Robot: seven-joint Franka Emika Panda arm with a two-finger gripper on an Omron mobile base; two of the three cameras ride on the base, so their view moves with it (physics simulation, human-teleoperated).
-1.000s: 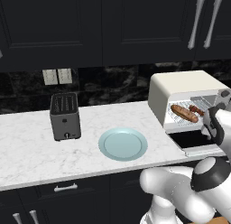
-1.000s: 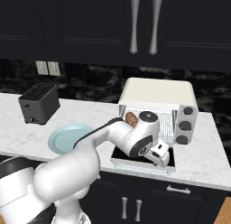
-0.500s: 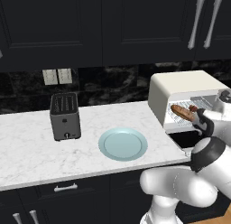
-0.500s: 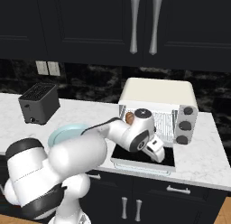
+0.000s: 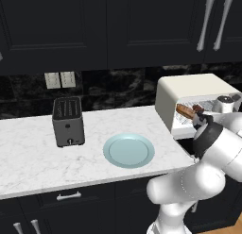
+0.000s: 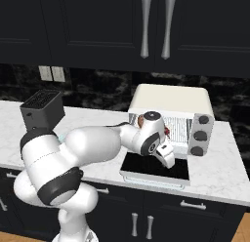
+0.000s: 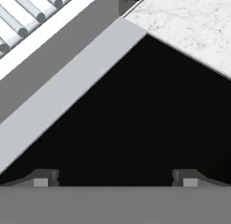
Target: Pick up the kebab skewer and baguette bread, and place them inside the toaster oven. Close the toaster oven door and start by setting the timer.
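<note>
Dark glass lies directly under my gripper [image 7: 113, 181]; jaws spread wide, nothing between them. That glass is the toaster oven door [image 6: 155, 167], folded down flat at the near edge of the counter [image 5: 28, 153], its pale grey frame [image 7: 67, 90] running diagonally across the hand view.

Behind the door, the toaster oven [image 6: 171, 102] stands open, wire rack [image 7: 22, 13] visible. On the rack: the baguette bread [image 5: 184, 110], golden-brown, and just right of it the darker kebab skewer [image 5: 197, 108]. My own arm hides part of both, so I cannot tell whether they touch.

Three dark knobs [image 6: 200, 136] stacked on the oven's right side. No readable markings on them.

Further left on the white marble: pale blue plate [image 5: 128, 150], bare. Left of that, well apart, a dark grey slot toaster [image 5: 68, 121]. No legible brand anywhere.
</note>
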